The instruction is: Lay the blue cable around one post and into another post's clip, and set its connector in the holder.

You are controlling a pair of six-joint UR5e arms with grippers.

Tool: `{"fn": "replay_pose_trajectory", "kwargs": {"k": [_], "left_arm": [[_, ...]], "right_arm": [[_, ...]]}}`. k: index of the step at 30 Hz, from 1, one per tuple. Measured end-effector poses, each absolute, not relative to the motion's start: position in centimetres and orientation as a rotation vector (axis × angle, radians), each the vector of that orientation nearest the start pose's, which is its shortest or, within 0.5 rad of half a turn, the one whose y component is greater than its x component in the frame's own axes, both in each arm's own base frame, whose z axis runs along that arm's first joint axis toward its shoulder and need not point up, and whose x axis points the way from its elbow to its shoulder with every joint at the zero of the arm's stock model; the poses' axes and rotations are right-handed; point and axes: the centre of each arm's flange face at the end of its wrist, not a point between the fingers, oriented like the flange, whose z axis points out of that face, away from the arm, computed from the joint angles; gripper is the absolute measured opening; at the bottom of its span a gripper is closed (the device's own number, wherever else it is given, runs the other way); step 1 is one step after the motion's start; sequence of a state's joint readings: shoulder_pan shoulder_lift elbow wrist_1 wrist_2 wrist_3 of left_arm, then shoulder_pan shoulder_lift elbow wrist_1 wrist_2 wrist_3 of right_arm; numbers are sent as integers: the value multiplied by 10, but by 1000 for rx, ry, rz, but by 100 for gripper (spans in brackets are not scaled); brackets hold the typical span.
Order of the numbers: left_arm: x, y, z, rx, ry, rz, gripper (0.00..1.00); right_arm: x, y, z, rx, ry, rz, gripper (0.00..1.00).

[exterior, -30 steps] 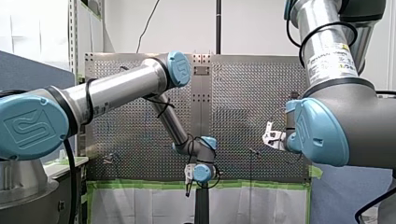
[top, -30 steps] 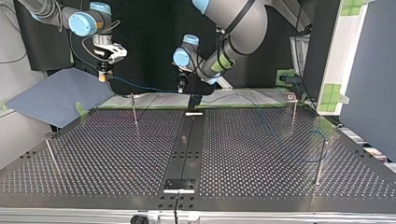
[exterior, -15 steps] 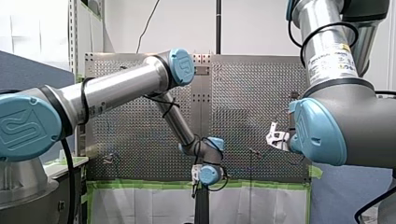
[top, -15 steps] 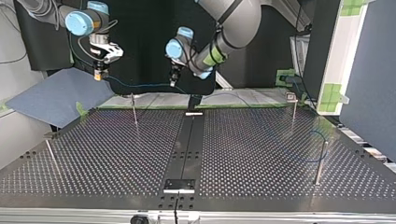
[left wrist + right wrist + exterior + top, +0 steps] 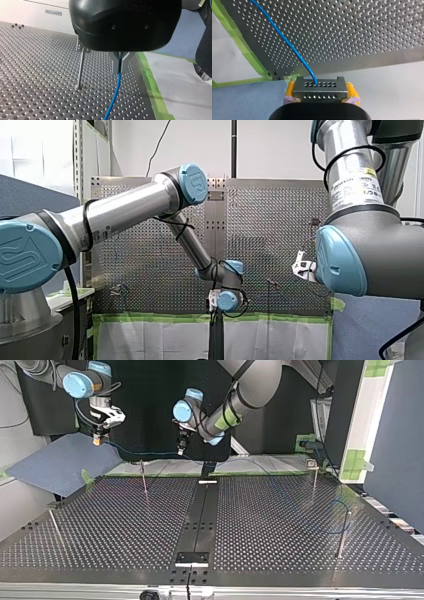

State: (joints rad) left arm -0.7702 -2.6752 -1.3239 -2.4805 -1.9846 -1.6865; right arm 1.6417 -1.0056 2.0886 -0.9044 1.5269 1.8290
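Blue cable point(image 5: 145, 453) strung through the air between both grippers, above the far edge of the perforated table point(image 5: 280, 525) in the top view. At that view's left, my right gripper point(image 5: 97, 440), yellow pads point(image 5: 290, 88) clamped on either side of the metal connector point(image 5: 320, 90), cable leaving the block's face toward the table. Nearer the view's middle, my left gripper point(image 5: 180, 450), fingers point(image 5: 115, 63) nipped shut on the cable partway along. From them, the line hanging down just beside a thin post point(image 5: 80, 70) with a clip at its top. Past that grip, cable slack along the green tape point(image 5: 150, 82) at the table's edge, then on to a loop by the post point(image 5: 343, 532) at the top view's right. Around that post or only beside it: hard to say at this range. Connector held well apart from the black centre strip point(image 5: 200, 515).

Against a second ago: left gripper shifted toward the top view's left and slightly higher, off the line of the centre strip and about as far from the right gripper as before. Right gripper shifted leftward too, by about as much. About the same span of cable between the two. In the front view, the same move seen as the left wrist sliding toward that view's right. Same hold on cable and connector throughout; posts and loop unmoved.
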Motion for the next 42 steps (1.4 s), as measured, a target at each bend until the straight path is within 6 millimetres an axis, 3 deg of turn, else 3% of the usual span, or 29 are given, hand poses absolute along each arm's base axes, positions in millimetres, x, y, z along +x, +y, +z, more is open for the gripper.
{"fn": "replay_pose_trajectory", "kwargs": {"k": [19, 30, 42], "left_arm": [[444, -559, -57, 276, 1730, -296, 1], [440, -576, -53, 310, 1705, -397, 1], [446, -575, -51, 299, 1712, -402, 1]], "right_arm": [[141, -492, 53, 1234, -1548, 1365, 0], [143, -503, 28, 1283, -1546, 1362, 0], [148, -535, 40, 1388, -1456, 1399, 0]]}}
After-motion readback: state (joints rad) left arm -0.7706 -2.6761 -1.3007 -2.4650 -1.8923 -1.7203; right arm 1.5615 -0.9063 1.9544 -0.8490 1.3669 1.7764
